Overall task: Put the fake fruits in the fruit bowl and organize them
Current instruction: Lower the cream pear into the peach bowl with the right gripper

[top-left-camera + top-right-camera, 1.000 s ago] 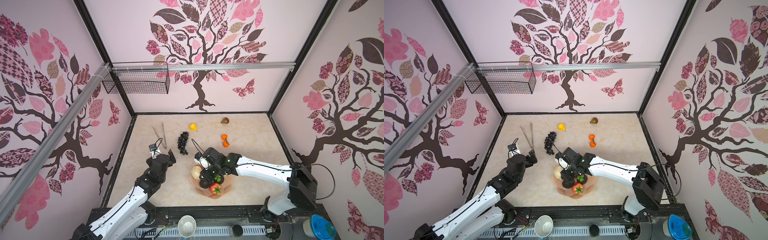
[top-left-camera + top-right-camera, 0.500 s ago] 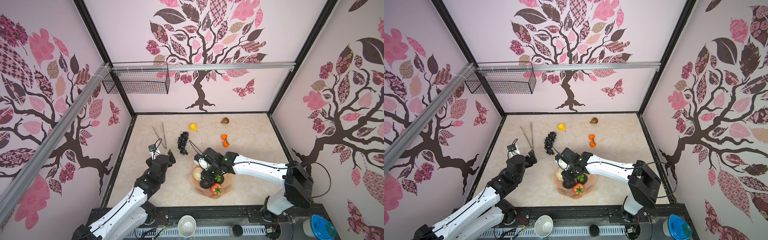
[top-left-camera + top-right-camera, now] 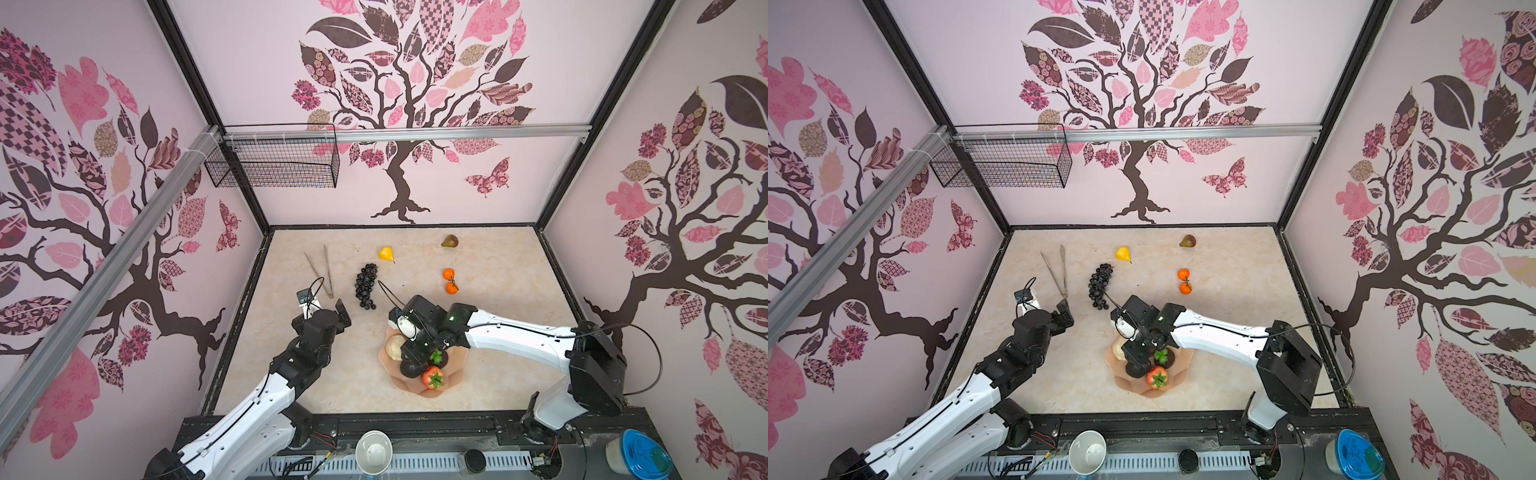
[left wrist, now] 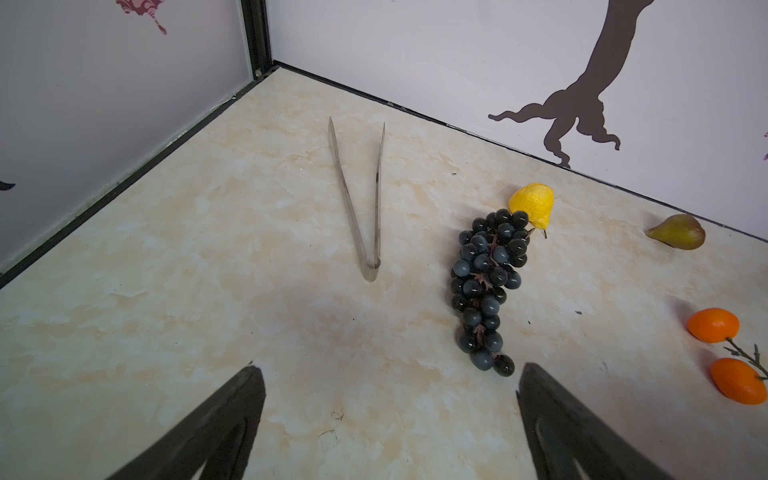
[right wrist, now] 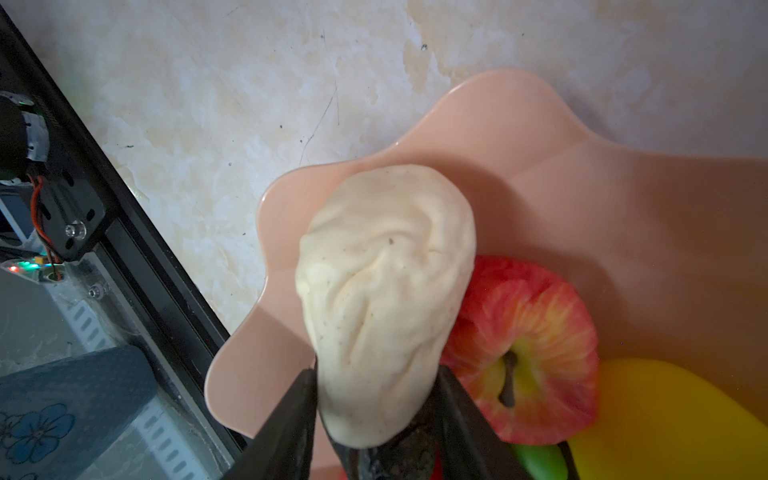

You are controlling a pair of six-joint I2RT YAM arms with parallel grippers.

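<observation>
Over the marbled tabletop point(image 5: 249, 104), the jaws of the right gripper point(image 5: 376, 382) stand open around the cream pear point(image 5: 386, 282), which lies just ahead in the fruit bowl point(image 5: 582, 199) against the red apple point(image 5: 536, 328). This looks like the placement step, needing only a clear lift. The jaws of the left gripper point(image 4: 386, 415) gape, empty.

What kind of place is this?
Likely a robot practice booth: white-and-black robot arms reach over a cream marble-look tabletop, walled in by pink tree-patterned panels, with a peach-pink wavy fruit bowl.

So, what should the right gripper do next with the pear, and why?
Probably leave it there and lift the right gripper away: its jaws flank the pear, which is inside the bowl, beside the apple.
</observation>
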